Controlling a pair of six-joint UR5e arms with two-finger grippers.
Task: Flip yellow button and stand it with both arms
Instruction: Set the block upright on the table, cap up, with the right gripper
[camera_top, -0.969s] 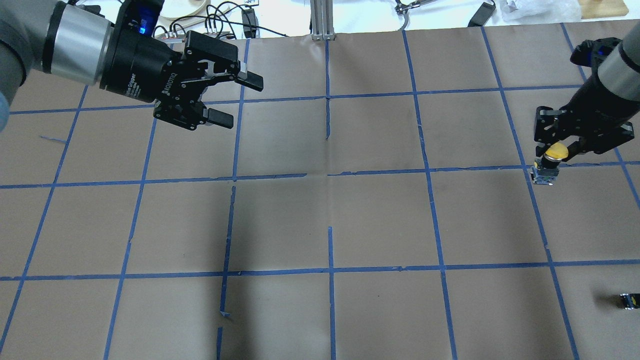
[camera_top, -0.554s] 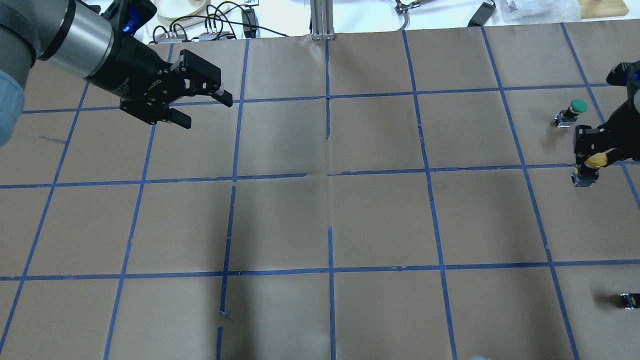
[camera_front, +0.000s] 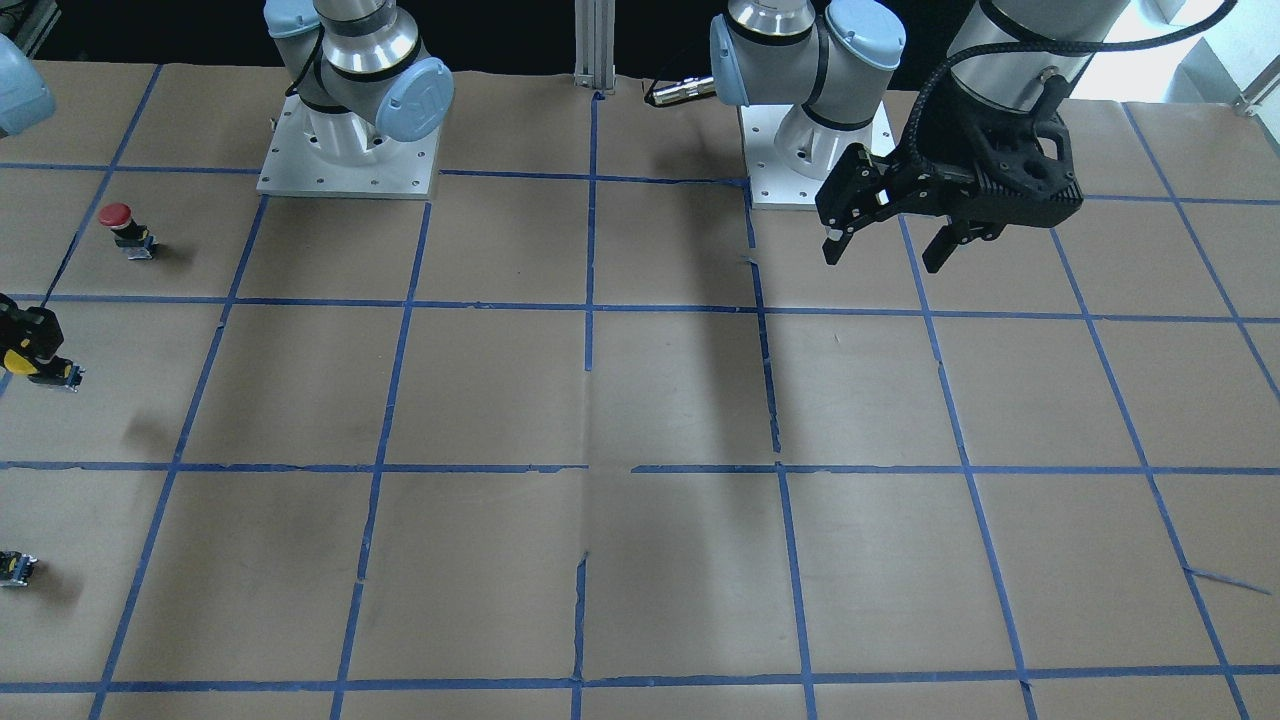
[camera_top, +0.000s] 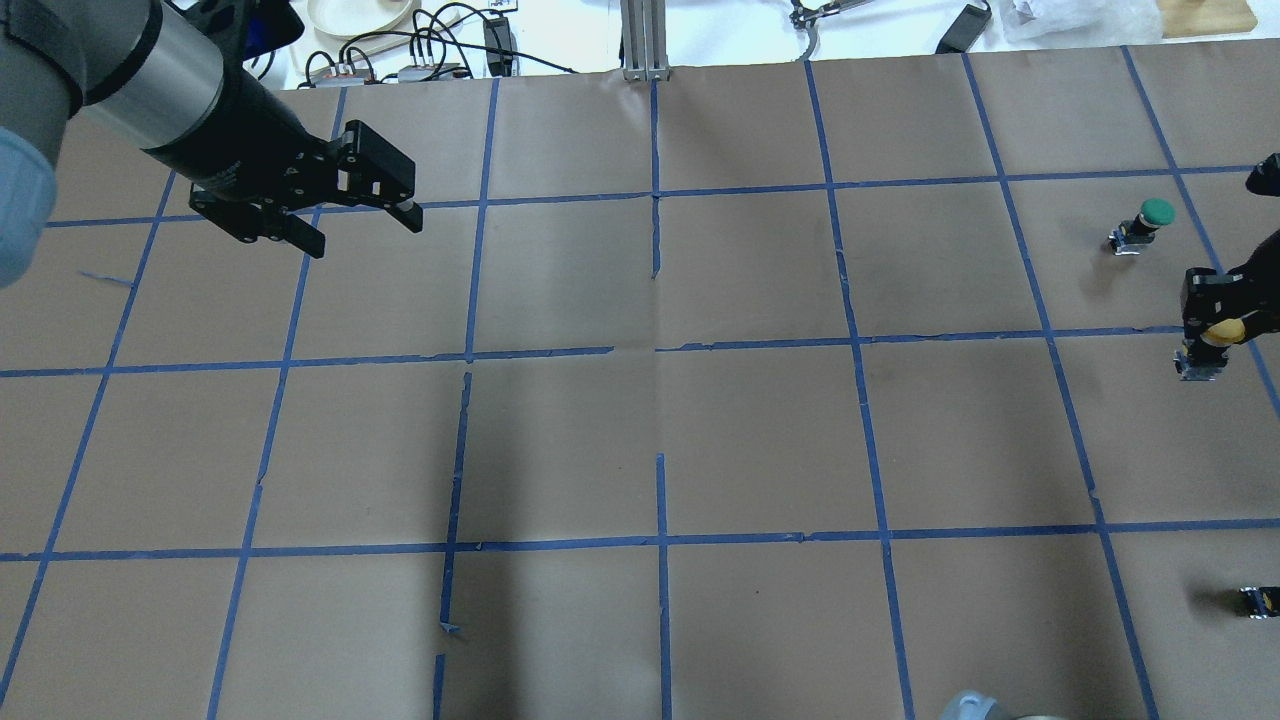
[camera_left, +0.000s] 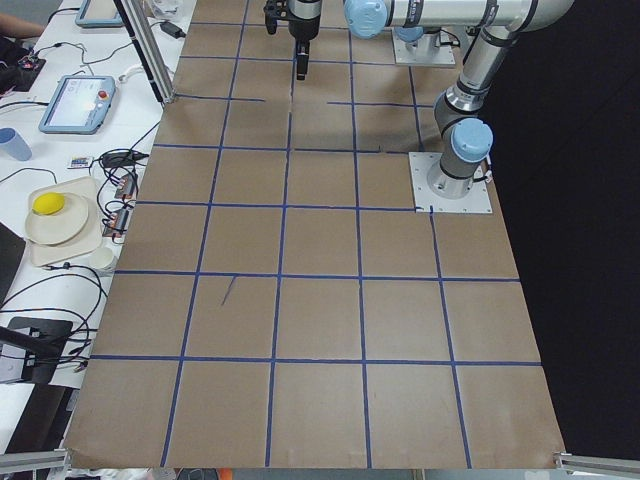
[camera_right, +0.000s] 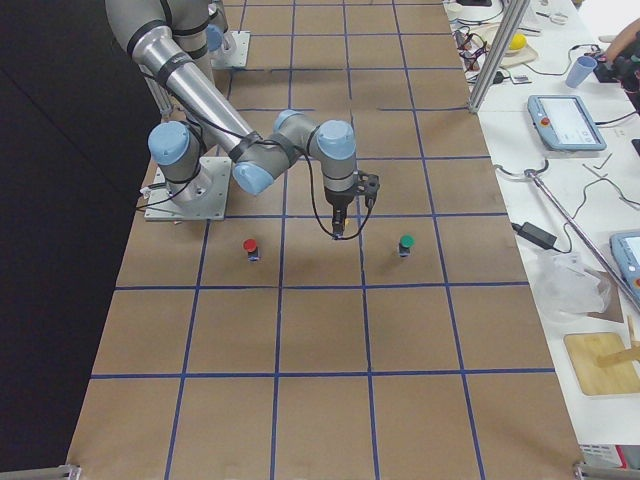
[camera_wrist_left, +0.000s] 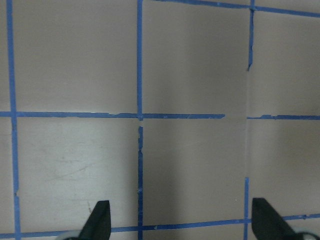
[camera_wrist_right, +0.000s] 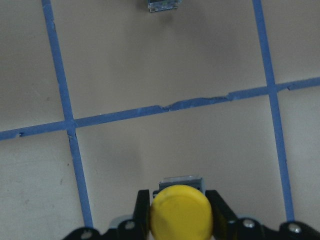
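Note:
The yellow button (camera_top: 1222, 331) has a round yellow cap on a grey-black body and hangs cap up at the table's far right. My right gripper (camera_top: 1213, 322) is shut on its cap. In the right wrist view the cap (camera_wrist_right: 180, 218) sits between the two fingers (camera_wrist_right: 141, 216). In the front view the button (camera_front: 22, 361) is at the left edge. Its base is clear of the paper. My left gripper (camera_top: 362, 230) is open and empty above the far left of the table. It also shows in the front view (camera_front: 885, 258) and the left wrist view (camera_wrist_left: 180, 222).
A green button (camera_top: 1150, 215) stands beyond the right gripper and a red button (camera_front: 120, 222) nearer the robot. The red button's dark base shows at the near right edge. Brown paper with a blue tape grid (camera_top: 660, 350) covers the table.
My right gripper has carried the yellow button to the right, toward the table's edge, uncovering the green button. My left gripper has drawn back to the left and stayed open.

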